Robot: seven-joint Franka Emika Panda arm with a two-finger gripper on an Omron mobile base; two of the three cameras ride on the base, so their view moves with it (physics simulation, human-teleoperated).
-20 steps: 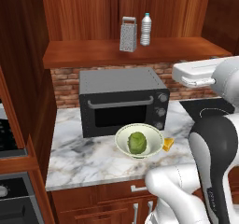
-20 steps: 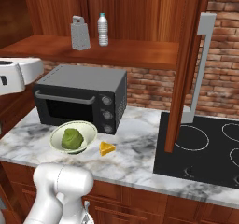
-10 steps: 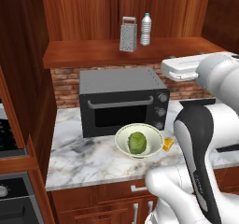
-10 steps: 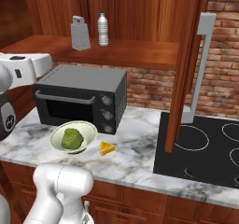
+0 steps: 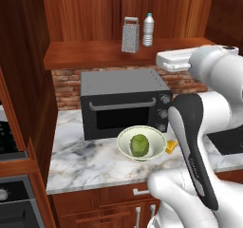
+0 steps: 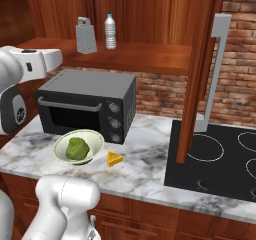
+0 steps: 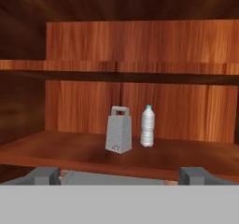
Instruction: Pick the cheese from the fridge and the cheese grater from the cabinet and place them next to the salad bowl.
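The grey cheese grater (image 5: 130, 34) (image 6: 86, 35) (image 7: 118, 130) stands upright on the plank shelf of the open wooden cabinet (image 5: 85, 56) (image 7: 70, 148). My gripper (image 7: 120, 176) is open and empty, level with the shelf's front edge and still short of the grater, facing it. My white hand (image 5: 173, 60) hovers in front of the grater, above the oven. On the marble counter the salad bowl (image 5: 122, 141) (image 6: 97, 141) holds a lettuce ball. The yellow cheese (image 5: 171, 146) (image 6: 114, 159) lies just right of the bowl. The fridge is out of view.
A clear water bottle (image 5: 148, 30) (image 7: 147, 126) stands close to the grater's right. A dark toaster oven (image 5: 121, 103) (image 6: 85, 104) sits under the shelf, behind the bowl. The open cabinet door (image 6: 200, 69) juts out over a black cooktop (image 6: 220, 159).
My arm has swung the hand left and slightly up toward the cabinet shelf. The jaws stayed open. Grater, bowl and cheese have not moved.
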